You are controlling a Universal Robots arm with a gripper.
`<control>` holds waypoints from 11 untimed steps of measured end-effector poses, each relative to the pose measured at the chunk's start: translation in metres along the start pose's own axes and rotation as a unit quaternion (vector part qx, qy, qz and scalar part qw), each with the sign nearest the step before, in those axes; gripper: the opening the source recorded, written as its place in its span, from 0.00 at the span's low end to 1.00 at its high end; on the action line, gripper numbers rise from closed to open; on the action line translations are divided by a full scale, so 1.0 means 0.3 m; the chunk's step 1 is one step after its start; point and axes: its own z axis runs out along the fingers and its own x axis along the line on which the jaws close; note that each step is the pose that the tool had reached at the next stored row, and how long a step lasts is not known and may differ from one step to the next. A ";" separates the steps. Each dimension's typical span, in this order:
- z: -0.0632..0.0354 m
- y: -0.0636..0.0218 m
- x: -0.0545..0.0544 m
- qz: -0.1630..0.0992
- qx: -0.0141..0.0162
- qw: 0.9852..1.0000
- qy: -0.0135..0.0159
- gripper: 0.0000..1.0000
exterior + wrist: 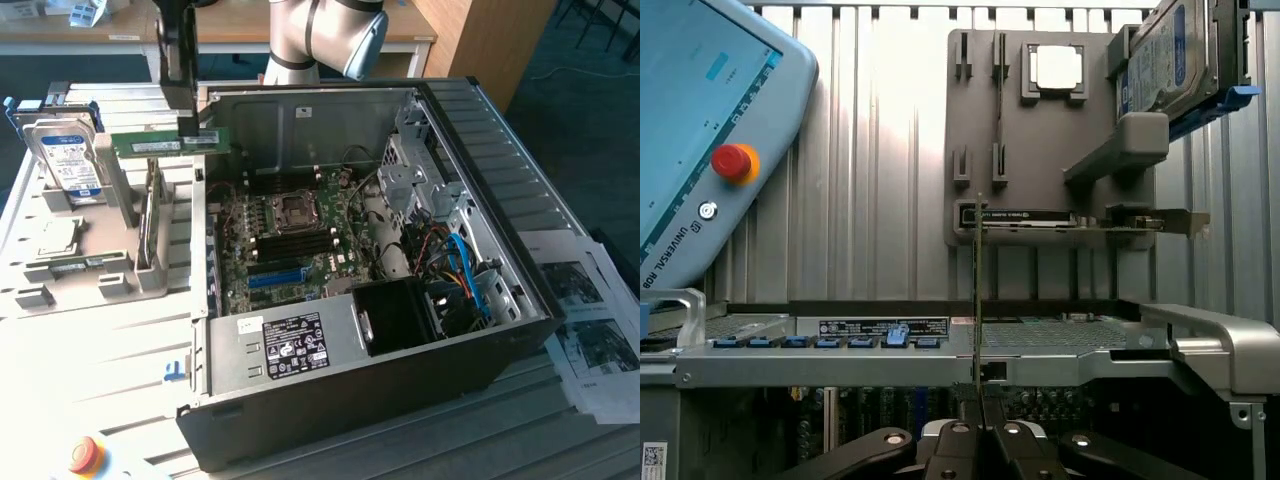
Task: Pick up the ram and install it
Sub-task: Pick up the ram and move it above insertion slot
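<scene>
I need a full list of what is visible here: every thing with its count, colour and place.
ram: two, green, one in the air over the holder, one standing in the holder
holder: one, grey, exterior view's left
hard drive: one, silver, blue label, standing in holder
processor chip: one, silver, on holder
computer case: one, black, open, centre
motherboard: one, green, inside case
papers: several, white, exterior view's right
arm: one, grey, behind case
gripper: one, black, shut on ram
</scene>
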 end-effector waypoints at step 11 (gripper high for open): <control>-0.006 -0.119 -0.003 0.000 0.000 1.000 0.000 0.11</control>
